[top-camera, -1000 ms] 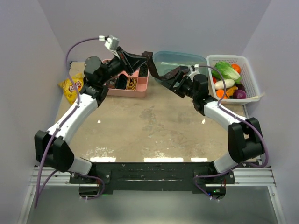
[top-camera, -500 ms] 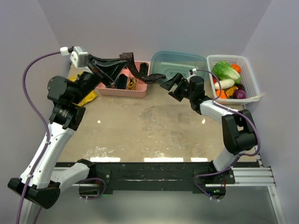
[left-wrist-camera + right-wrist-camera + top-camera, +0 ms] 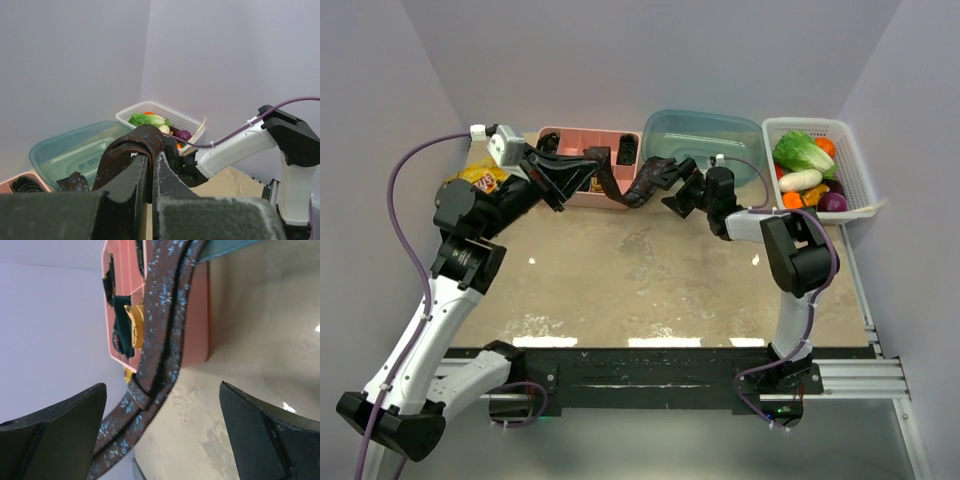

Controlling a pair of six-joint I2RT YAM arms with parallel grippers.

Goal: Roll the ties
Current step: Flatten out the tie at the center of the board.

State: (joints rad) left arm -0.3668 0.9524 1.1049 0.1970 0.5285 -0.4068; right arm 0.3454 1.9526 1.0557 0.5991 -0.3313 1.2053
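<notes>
Over the last second the left arm (image 3: 460, 262) has swung back and to the left and the right arm (image 3: 792, 255) has folded in, so the tie (image 3: 638, 190) sags lower between them. The left gripper (image 3: 151, 161) is pinched tight on a folded end. The right gripper (image 3: 161, 390) stands wide, the tie's length running unclamped between its fingers. The tie hangs at 12 o'clock, just before the pink tray (image 3: 590, 201), with the teal tub (image 3: 705, 128) and white basket (image 3: 805, 123) beyond toward 1 o'clock. Rolling looks not yet begun; this seems the carrying-out. Next, I judge, lay it flat on the table (image 3: 650, 280) and grip one end.
</notes>
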